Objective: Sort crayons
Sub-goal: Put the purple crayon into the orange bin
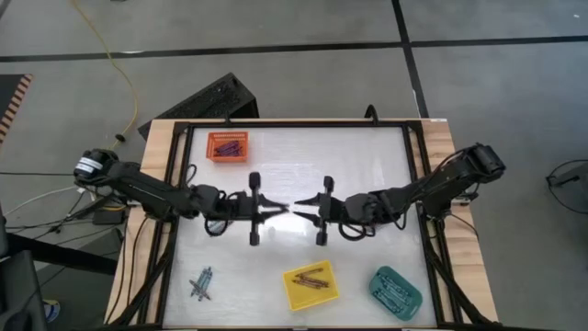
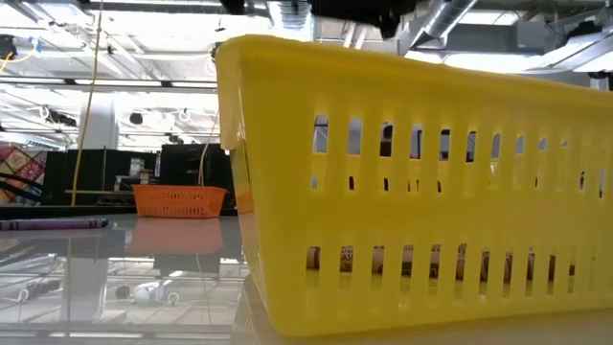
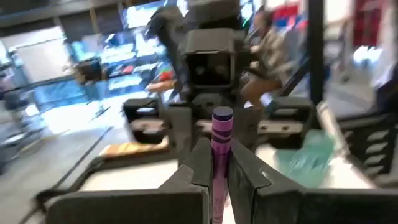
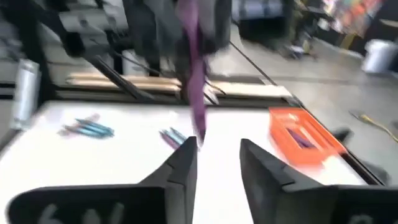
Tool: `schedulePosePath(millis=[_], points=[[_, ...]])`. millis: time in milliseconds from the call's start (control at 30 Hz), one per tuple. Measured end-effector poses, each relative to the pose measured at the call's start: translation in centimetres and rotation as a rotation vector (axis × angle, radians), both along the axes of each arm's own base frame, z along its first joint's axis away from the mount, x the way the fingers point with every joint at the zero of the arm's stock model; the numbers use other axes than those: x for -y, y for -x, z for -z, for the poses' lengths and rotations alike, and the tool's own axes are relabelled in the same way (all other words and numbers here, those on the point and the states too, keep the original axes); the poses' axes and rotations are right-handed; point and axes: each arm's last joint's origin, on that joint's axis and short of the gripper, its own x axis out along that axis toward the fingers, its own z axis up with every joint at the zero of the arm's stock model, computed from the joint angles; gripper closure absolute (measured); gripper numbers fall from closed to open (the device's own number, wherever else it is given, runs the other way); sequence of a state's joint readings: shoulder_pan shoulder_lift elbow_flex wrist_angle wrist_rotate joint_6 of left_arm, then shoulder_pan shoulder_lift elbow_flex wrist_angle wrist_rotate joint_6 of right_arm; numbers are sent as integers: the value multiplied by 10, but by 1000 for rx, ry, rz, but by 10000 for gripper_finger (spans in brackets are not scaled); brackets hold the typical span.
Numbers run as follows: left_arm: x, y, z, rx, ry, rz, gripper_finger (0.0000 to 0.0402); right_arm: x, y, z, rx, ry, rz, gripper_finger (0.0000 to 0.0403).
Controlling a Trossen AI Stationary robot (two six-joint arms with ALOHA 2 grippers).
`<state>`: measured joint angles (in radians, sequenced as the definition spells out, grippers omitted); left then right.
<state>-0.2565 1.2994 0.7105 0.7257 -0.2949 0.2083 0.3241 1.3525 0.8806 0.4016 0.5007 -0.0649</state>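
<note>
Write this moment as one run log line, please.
stage: handover above table centre | left claw: shut on purple crayon | right claw: open, facing it | loose crayons: near left corner

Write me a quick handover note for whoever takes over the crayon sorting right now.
Left gripper: shut on a purple crayon, held mid-table above the surface.
Right gripper: open, facing the left one tip to tip; a handover seems just made.
Done: crayons lie in the orange tray at the far left, the yellow tray near the front, and the teal tray at the front right.
Left: a small pile of loose crayons at the front left is unsorted; the held purple one needs a tray, likely the orange one, which seems to hold purple.
</note>
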Motion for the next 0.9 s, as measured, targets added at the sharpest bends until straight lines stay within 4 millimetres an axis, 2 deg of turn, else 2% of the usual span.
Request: schedulePosePath(millis=[133,233,467,667,900], points=[[-18,16,-9,-98,-72,-156,396,2,1,7,-64,-13,71,250],[-39,32,-11,-211,-116,-293,396,3,2,14,-117,-38,88,232],[-97,61,-5,-446,-137,-537,396,-1,7,25,-213,-102,96,228],[-146,74,8,-589,-100,-620,396,-14,10,30,-240,-111,56,234],[-193,93,26,-732,-12,-665,397,-30,16,30,-247,-102,2,235]])
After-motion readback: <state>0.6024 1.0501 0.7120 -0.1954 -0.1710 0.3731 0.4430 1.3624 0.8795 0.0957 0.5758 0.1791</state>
